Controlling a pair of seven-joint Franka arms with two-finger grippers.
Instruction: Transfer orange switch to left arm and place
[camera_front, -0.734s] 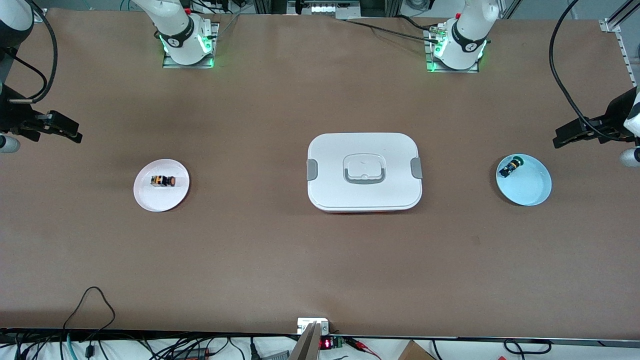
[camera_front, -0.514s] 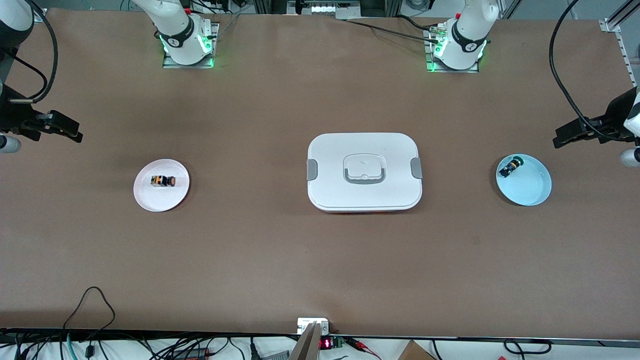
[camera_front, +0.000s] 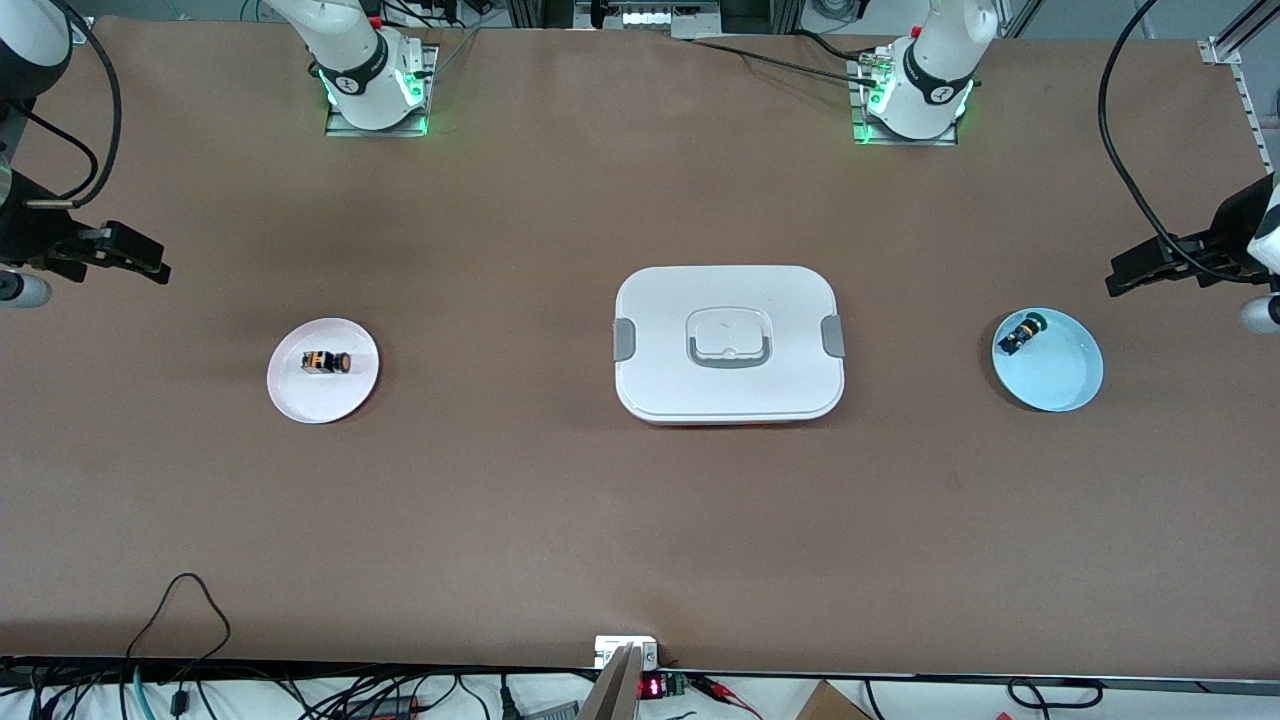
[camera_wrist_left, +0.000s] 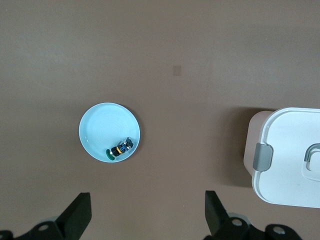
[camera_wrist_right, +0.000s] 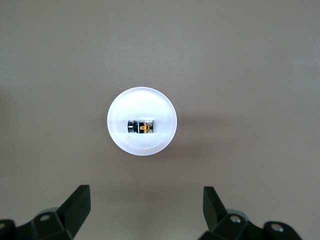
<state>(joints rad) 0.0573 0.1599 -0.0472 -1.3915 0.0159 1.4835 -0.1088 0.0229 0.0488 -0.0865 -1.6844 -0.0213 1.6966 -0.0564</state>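
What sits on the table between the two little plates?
In the front view, only the box stands between the white plate and the blue plate, with bare table either side.

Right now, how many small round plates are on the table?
2. A white plate holding the orange switch lies toward the right arm's end; a pale blue plate holding a green-capped switch lies toward the left arm's end. The box could hide more.

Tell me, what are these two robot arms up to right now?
Nothing is held yet. The orange switch lies on a white plate toward the right arm's end of the table; the right gripper hangs open above it. The left gripper waits open above a blue plate holding a green-capped switch. The closed white box sits between the plates.
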